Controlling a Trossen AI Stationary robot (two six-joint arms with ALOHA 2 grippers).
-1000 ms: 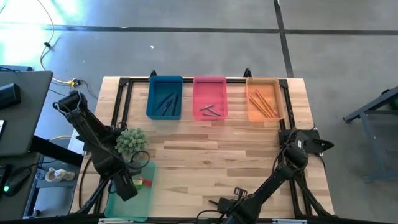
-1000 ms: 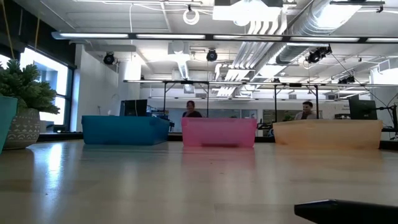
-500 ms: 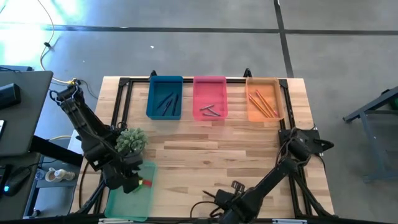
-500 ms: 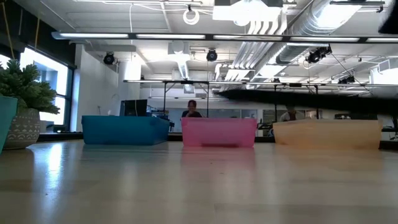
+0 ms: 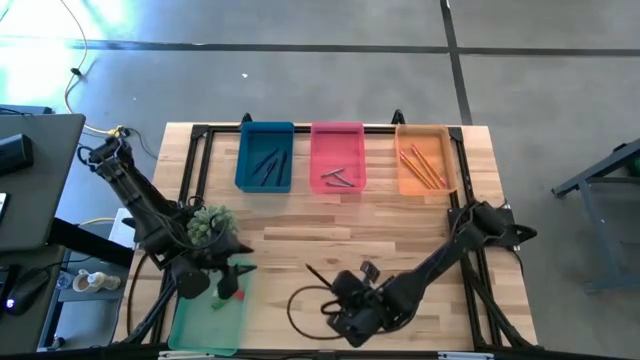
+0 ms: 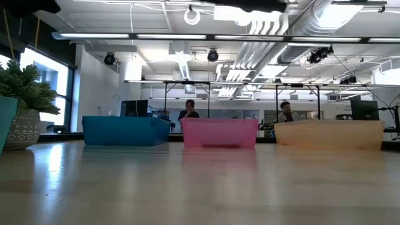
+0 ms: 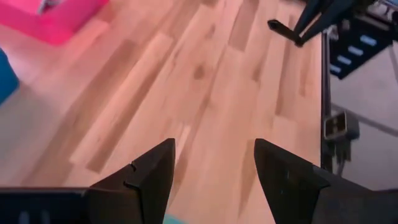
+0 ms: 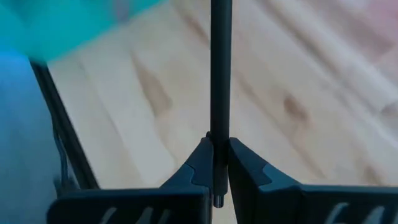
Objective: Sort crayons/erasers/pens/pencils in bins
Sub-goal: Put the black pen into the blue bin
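My right gripper is over the table's near middle, shut on a thin black pen that sticks out ahead of it toward the far left. My left gripper is open and empty over the far end of the green bin, where small erasers lie. The blue bin holds pens, the pink bin holds short grey crayons, and the orange bin holds pencils. These three stand in a row at the far edge. My right gripper pinches the pen near one end between its two fingers. The pen lies along the fingers, its short end just behind the tips and its long part reaching out ahead. It is held above the wood, nearly level.
A small potted plant stands just beyond the green bin, beside my left arm. A dark cable loop hangs by my right arm near the front edge. Bare wood lies between the far bins and both grippers. People show in the room beyond.
My right gripper has gone from the near edge up and toward the table's middle and left, carrying the pen. My left gripper has drawn back from over the green bin's middle toward its far end.
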